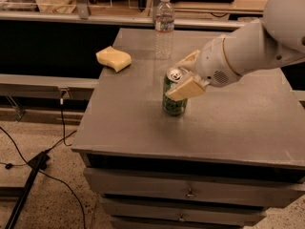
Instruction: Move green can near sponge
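The green can [174, 106] stands upright near the middle of the grey table [143, 128], silver top showing. My gripper [175, 81] reaches in from the right and is closing on the can's upper part, with one beige pad [185, 89] across its front and the other finger [189, 59] behind it. The can's base is at or just above the table top. The pale yellow sponge [114, 58] lies at the table's back left, well apart from the can.
A clear plastic water bottle [164, 26] stands at the back of the table, behind the can. The table has drawers [190, 193] below its front edge. Cables and a stand leg [28, 175] lie on the floor to the left. A counter runs behind.
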You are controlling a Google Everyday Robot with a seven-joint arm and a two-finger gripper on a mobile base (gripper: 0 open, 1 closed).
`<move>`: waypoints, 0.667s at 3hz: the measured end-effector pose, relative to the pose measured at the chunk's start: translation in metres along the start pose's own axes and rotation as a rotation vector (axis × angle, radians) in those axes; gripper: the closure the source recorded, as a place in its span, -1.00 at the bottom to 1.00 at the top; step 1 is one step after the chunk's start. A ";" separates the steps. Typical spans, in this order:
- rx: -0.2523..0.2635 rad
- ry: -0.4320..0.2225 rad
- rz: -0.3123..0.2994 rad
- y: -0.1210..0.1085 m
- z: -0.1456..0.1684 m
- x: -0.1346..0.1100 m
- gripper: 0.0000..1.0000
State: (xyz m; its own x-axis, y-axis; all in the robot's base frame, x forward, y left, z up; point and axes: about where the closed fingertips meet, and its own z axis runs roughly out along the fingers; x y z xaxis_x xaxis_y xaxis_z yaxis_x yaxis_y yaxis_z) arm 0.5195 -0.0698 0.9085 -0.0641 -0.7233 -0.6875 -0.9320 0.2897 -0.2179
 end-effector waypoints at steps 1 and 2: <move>0.100 0.040 -0.030 0.007 -0.013 -0.008 0.91; 0.317 0.104 -0.062 0.022 -0.046 -0.026 1.00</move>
State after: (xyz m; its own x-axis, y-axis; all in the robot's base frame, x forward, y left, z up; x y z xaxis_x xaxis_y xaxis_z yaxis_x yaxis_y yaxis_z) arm 0.4838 -0.0733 0.9531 -0.0620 -0.8009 -0.5955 -0.7790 0.4118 -0.4727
